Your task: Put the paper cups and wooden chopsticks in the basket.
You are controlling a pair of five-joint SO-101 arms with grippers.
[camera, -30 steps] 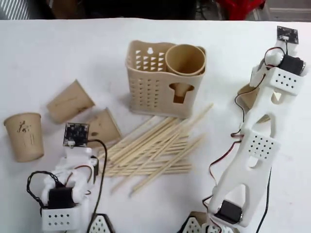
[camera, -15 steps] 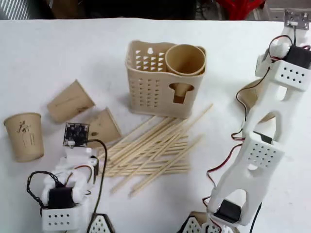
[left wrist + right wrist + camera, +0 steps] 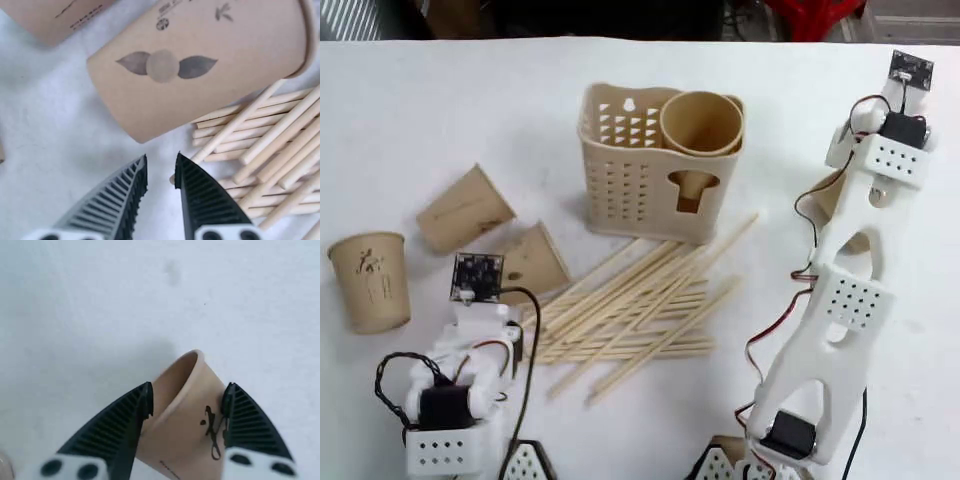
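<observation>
The cup-picking step seemed in hand: right of the basket (image 3: 630,170), the right gripper (image 3: 187,388) straddled a fallen paper cup (image 3: 190,430), jaws spread, not clearly squeezing. The left gripper (image 3: 161,162), in front of the basket beside the wooden chopsticks (image 3: 640,310), stood barely parted and empty. The next move called for a firm close, then a lift

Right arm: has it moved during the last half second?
Yes. In the high view the right arm has drawn back from the far edge of the table, nearer to the level of the basket.
</observation>
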